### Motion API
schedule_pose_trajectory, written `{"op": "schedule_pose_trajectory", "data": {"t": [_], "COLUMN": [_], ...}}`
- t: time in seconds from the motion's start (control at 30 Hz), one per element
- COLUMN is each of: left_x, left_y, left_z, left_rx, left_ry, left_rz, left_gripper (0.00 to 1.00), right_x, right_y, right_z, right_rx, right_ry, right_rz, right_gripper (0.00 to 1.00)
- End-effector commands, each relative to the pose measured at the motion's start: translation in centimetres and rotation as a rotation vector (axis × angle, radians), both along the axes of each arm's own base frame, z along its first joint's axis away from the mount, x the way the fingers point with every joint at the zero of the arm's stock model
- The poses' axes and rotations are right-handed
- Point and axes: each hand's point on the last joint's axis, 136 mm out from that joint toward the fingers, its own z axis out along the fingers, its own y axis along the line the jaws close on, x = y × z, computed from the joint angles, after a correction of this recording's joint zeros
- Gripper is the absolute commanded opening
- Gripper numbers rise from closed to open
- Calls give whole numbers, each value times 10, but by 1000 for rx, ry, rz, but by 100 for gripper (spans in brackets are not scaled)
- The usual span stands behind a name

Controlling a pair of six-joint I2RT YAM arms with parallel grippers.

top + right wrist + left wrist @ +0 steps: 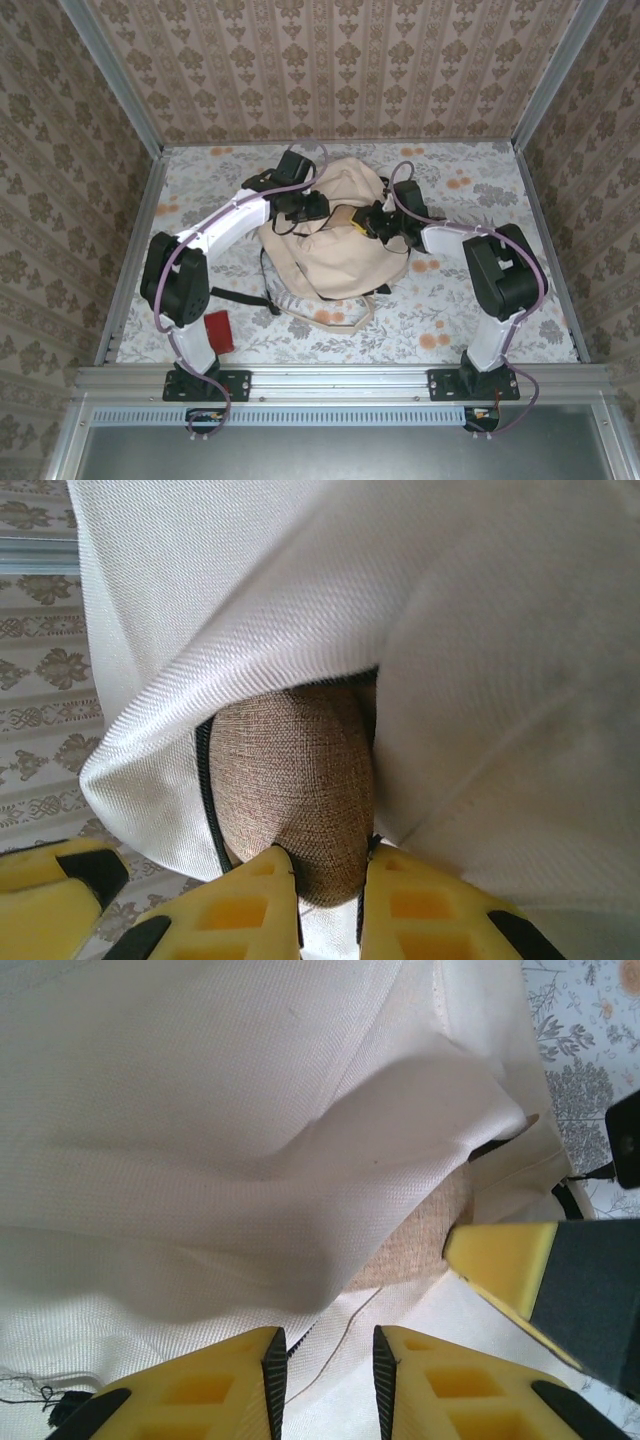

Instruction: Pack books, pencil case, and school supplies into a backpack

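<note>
Floral tabletop (500,300) — 2 arms (225,222) bent over backpack (335,255); right gripper (330,900) clamps pencil case (295,780), left gripper (325,1370) unclear.

Matt cream canvas backpack (500,630); coarse brown woven pencil case (295,780).

backpack (480,630) cloth is sagging over pencil case (295,770) ahead of right gripper (328,870), narrowing the opening; left gripper (328,1350) is crowding alongside.

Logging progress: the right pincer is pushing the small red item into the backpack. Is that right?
No: the right wrist view shows the right pincer pushing the tan pencil case into the backpack; the red item lies on the table.
</note>
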Motion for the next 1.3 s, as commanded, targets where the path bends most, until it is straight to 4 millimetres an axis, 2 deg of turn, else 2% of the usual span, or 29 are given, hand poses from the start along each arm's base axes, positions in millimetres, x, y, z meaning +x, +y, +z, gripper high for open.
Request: {"op": "schedule_pose_trajectory", "data": {"t": [0.0, 0.2, 0.27, 0.33, 0.43, 0.5, 0.53, 0.67, 0.8, 1.0, 1.1, 1.27], "left_x": [2, 2, 3, 3, 2, 2, 2, 3, 5, 3, 1, -3], "left_y": [0, 4, 5, 6, 8, 10, 10, 15, 21, 31, 36, 44], "left_z": [-1, -5, -4, -3, -2, -2, -2, 0, 2, 3, 4, 8], "left_rx": [37, 44, 40, 39, 40, 37, 34, 20, 8, 9, 9, 15], "left_ry": [-9, 2, 3, 3, 0, 2, 2, -3, -10, -7, -8, -15], "left_rz": [-19, 1, 8, 8, 6, 9, 10, 25, 51, 74, 84, 99], "left_gripper": [31, 31, 31, 31, 31, 32, 31, 31, 31, 31, 31, 31], "right_x": [17, 42, 48, 49, 41, 29, 23, 2, -3, 13, 26, 48], "right_y": [10, 8, 8, 6, 1, -3, -4, -8, -2, 14, 15, 18], "right_z": [11, 6, 5, 3, 7, 9, 9, 5, -2, -10, -15, -7], "right_rx": [18, 26, 45, 41, 34, 15, 6, -15, -18, -19, -15, 46], "right_ry": [-54, -63, -54, -51, -53, -46, -41, -12, 5, 17, -1, -68], "right_rz": [-2, -89, -119, -139, -146, -140, -133, -115, -108, -104, -145, -208], "right_gripper": [12, 1, 2, 9, 29, 34, 33, 18, 11, 6, 5, 5]}}
